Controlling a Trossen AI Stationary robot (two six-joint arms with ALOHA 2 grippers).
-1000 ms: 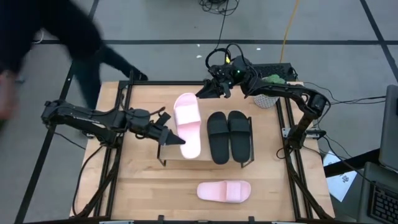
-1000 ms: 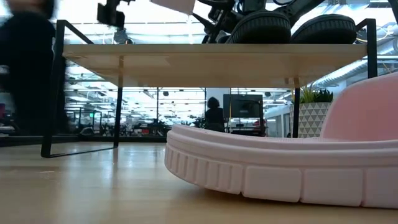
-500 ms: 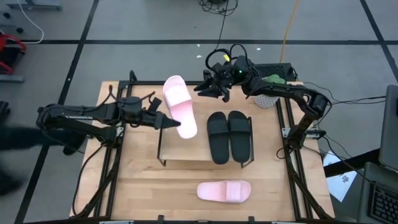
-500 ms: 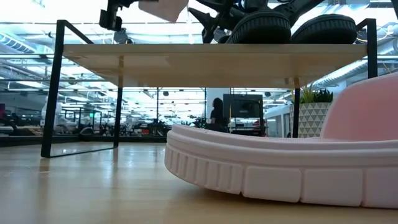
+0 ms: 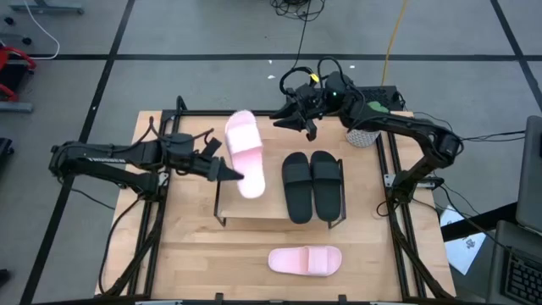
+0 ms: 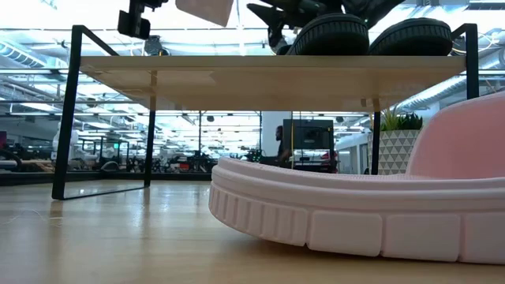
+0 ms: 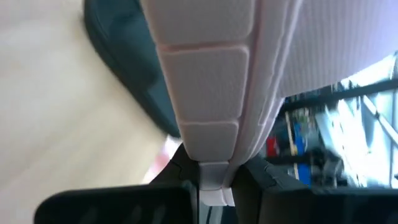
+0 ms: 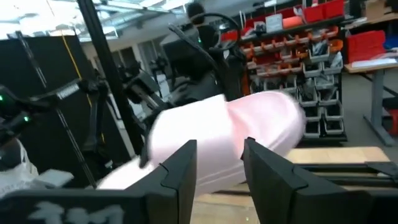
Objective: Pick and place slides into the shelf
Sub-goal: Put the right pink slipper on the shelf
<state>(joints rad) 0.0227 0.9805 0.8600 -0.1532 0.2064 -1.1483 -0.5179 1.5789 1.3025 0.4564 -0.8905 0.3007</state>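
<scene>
- Left gripper (image 5: 227,174) is clamped on the edge of a pink slide (image 5: 244,152), held above the shelf (image 5: 254,213) at its left end; long axis runs front to back.
- Half a second ago the slide leaned further left.
- Right gripper (image 5: 288,121) (fingers apart) hovers behind the shelf.
- Only the left wrist view shows the sole pinched between the fingers (image 7: 273,190).

A white patterned plant pot (image 5: 364,135) stands by the wooden table's (image 5: 195,263) far right corner.
</scene>
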